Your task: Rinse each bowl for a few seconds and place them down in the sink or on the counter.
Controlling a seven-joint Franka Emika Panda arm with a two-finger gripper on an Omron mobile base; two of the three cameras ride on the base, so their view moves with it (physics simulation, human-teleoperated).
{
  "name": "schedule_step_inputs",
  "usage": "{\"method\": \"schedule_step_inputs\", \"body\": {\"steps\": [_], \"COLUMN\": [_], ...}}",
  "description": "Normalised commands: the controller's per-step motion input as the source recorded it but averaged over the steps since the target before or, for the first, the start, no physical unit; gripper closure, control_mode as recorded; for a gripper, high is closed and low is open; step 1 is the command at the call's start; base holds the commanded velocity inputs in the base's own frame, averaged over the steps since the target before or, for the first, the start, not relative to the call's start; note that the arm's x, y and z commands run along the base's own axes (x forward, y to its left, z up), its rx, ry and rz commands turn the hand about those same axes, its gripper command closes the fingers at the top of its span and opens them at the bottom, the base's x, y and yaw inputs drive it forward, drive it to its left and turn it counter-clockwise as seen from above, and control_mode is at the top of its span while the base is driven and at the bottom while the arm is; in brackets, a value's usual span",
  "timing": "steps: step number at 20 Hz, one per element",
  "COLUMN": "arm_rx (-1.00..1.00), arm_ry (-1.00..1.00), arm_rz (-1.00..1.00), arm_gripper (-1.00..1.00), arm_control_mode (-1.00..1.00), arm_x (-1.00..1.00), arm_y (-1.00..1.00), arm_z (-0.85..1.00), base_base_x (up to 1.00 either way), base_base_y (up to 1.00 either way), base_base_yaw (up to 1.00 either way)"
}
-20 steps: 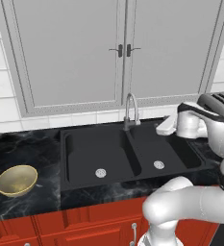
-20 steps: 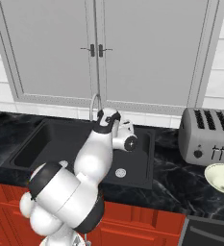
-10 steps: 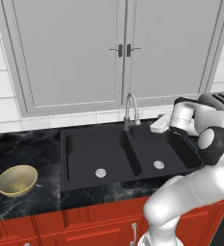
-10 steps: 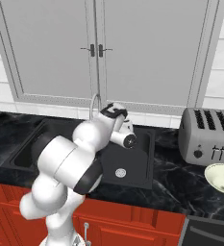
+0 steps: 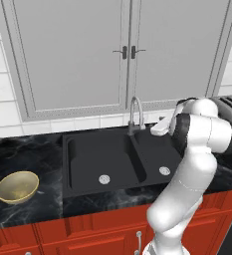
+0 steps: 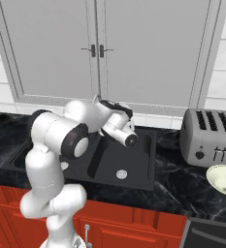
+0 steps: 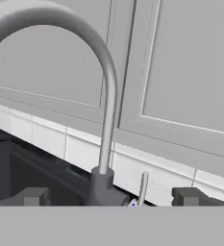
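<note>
**Kitchen sink station, 2 bowls on desk**

Desk: glossy black marble over red cabinet fronts.
Sink: matte black, 2 basins, 2 round silver drains.
Faucet: curved steel, close ahead in hand view.
Toaster: silver, right of sink.
Tan-gold bowl: upright, left of sink.
Cream bowl: on desk, before toaster.
Gripper: fingers wide apart, holding nothing, flanking faucet base.

Faucet just ahead of open jaws, base between fingertips. Sink below, left. One bowl on counter far left, other bowl far right, before toaster.
</note>
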Motion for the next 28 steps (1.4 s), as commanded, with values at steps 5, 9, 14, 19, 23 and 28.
{"method": "schedule_step_inputs", "body": {"steps": [5,9,14,19,23,28], "arm_rx": [0.0,0.0,0.0,0.0,0.0,0.0], "arm_ry": [-0.01,0.0,0.0,0.0,0.0,0.0], "arm_rz": [0.0,0.0,0.0,0.0,-0.01,-0.01], "arm_gripper": [-1.0,-1.0,-1.0,-1.0,-1.0,-1.0], "arm_control_mode": [-1.0,-1.0,-1.0,-1.0,-1.0,-1.0], "arm_x": [0.47,0.48,0.5,0.45,0.4,0.38], "arm_y": [0.0,0.0,0.02,0.12,0.13,0.02], "arm_z": [-0.13,-0.17,-0.15,-0.08,-0.09,-0.15], "base_base_x": [0.0,0.0,0.0,0.0,0.0,0.0], "base_base_y": [0.0,0.0,0.0,0.0,0.0,0.0], "base_base_yaw": [0.0,0.0,0.0,0.0,0.0,0.0]}}
